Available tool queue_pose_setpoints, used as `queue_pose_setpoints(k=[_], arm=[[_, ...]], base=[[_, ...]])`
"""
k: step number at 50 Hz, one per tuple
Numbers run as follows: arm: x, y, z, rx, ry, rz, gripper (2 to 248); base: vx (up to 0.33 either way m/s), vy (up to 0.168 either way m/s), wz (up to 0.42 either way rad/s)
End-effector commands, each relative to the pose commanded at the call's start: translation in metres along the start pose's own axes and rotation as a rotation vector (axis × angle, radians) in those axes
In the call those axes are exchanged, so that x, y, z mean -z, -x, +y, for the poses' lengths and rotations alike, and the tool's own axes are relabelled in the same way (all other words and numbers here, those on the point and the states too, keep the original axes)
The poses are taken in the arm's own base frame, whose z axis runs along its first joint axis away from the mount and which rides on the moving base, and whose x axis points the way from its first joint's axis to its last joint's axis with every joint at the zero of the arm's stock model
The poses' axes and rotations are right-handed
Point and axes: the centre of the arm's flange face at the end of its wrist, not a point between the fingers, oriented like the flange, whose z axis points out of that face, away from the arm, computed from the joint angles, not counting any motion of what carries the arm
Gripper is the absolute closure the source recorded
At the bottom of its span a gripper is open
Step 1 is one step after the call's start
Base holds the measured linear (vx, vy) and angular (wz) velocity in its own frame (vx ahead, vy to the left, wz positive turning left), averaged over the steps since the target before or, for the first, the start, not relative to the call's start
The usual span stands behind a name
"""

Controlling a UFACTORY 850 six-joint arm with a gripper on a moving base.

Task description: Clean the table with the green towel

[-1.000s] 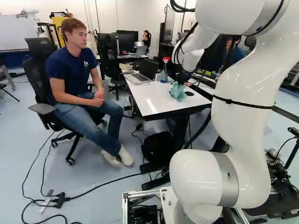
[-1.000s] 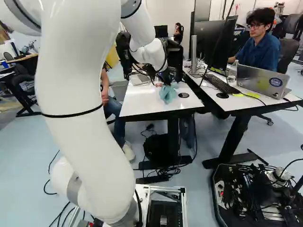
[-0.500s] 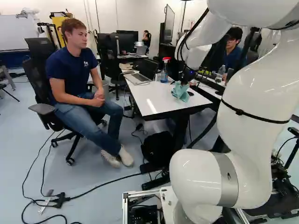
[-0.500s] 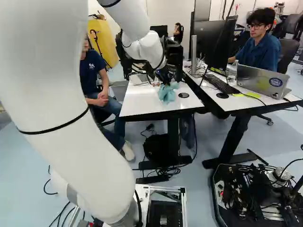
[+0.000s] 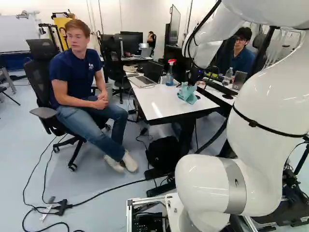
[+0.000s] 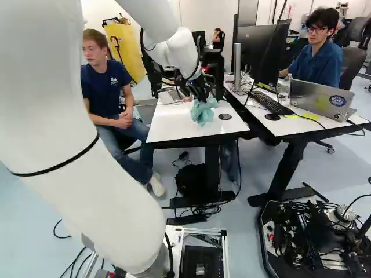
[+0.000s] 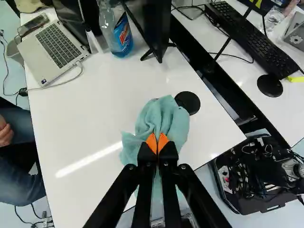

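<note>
In the right base view my gripper (image 6: pixel 200 96) is over the white table (image 6: pixel 168 130), at the top of the bunched green towel (image 6: pixel 203 113). The wrist view shows the gripper (image 7: pixel 157 143) shut on the towel (image 7: pixel 164 116), its orange pads pinching a fold from two sides. Cloth spreads ahead of the fingers and to both sides, and part hangs beneath them. The towel lies beside a round black disc (image 7: pixel 188 102) on the table top; whether its lower folds touch the table I cannot tell.
An open laptop (image 7: pixel 54 47), a blue spray bottle (image 7: pixel 121 35) and a black monitor stand (image 7: pixel 156 47) are at the table's far side. A second desk with a keyboard (image 7: pixel 251 38) adjoins. A seated person's legs (image 5: pixel 94 121) are close beside the table.
My arm has swung relative to its lowest joint, its big link leaning further outward in both base views. The towel, held in the gripper, has shifted slightly. The seated person's head has turned.
</note>
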Motion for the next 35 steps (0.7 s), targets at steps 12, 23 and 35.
queue_pose_setpoints(k=[12, 23, 35], arm=[[0.018, 0.004, 0.001, -0.017, -0.005, -0.012, 225], [0.036, 0.008, 0.001, -0.033, -0.010, -0.022, 225], [0.052, 0.008, 0.001, -0.048, -0.018, -0.032, 225]], base=[[0.000, 0.000, 0.000], [0.000, 0.000, 0.000], [0.000, 0.000, 0.000]])
